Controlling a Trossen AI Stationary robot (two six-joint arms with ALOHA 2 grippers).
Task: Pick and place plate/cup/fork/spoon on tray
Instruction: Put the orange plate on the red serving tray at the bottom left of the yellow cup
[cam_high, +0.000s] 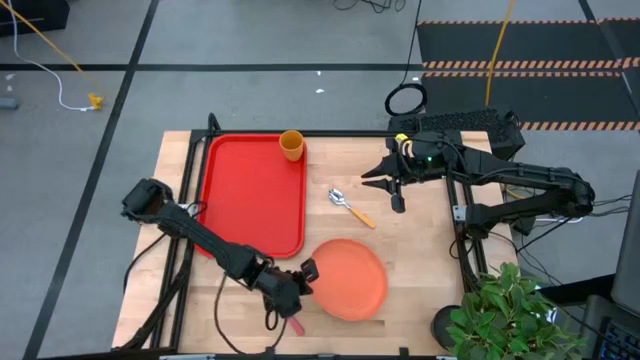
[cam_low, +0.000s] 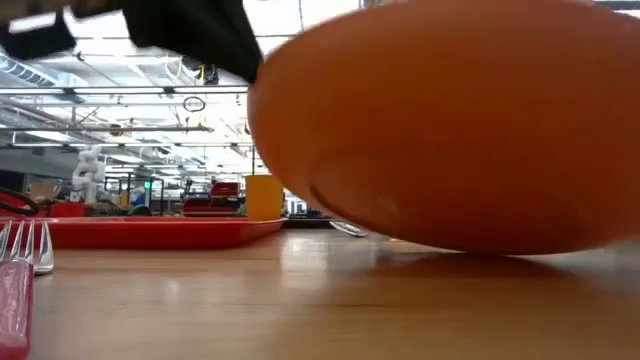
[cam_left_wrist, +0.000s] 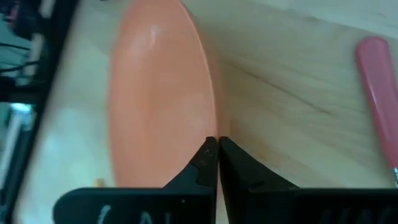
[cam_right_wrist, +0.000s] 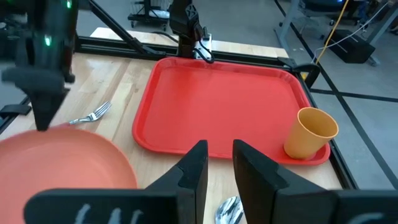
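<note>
The salmon-orange plate (cam_high: 350, 280) is near the table's front, right of the red tray (cam_high: 253, 195). My left gripper (cam_high: 306, 274) is shut on the plate's rim. The orange-yellow cup (cam_high: 291, 145) stands upright in the tray's far right corner. The orange-handled spoon (cam_high: 350, 207) lies on the table between tray and right arm. The pink-handled fork (cam_low: 18, 275) lies on the table by the front edge, partly under my left arm. My right gripper (cam_high: 385, 185) is nearly shut and empty, above the table just beyond the spoon. My left gripper pinches the plate's rim (cam_left_wrist: 210, 127) on the side toward the tray, one finger on the top face and one on the underside. The fingers come from the table's left, slanting down. The plate is tilted, with the held edge raised (cam_low: 262, 75) and the opposite side low by the table.
A potted plant (cam_high: 505, 310) stands at the table's front right corner. The tray floor is bare apart from the cup. A black cable loop (cam_high: 405, 100) lies beyond the far edge.
</note>
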